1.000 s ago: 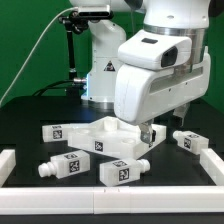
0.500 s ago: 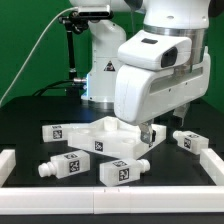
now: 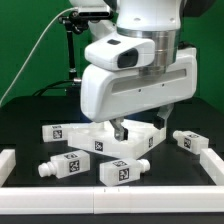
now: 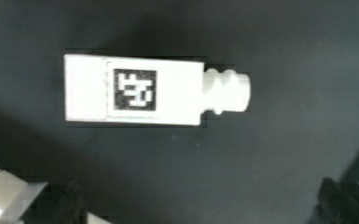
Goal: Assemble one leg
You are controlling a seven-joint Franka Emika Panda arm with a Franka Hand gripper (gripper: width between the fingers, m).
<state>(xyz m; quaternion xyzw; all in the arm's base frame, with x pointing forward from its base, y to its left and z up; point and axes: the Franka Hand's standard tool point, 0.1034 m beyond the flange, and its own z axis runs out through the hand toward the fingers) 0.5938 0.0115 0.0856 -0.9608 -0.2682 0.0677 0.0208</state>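
Leg [image 4: 140, 90] is lying flat on the black table [image 4: 265, 40] in the wrist view, tag facing up at the camera and the short round stub sticking out of one end. Nothing is touching it. The gripper [image 4: 202, 200] is hanging spread wide, and we're only catching its two fingers [image 4: 55, 200] as dark blurry shapes at the frame edge. The leg is sitting clear of them, not between them, so nothing is being grasped.

In the exterior view the big white arm [image 3: 135, 75] is leaning over the middle of the scene. The gripper [image 3: 118, 128] is hanging low, right at the tray-like tabletop [image 3: 90, 135]. We can't tell whether it's touching.

Four legs are showing there, all resting on the table [image 3: 25, 140]:
- the far-left leg [image 3: 55, 131] is sitting just off the tabletop, on the exterior view's left
- the front-left leg [image 3: 65, 165] is lying nearer the camera
- the front-middle leg [image 3: 120, 172] is sitting just in front of the tabletop
- the right-side leg [image 3: 185, 141] is lying on the exterior view's right, apart from the tabletop

We honestly can't tell which of these, if any, the wrist view is showing.

A white rail [image 3: 8, 160] is bordering the table.
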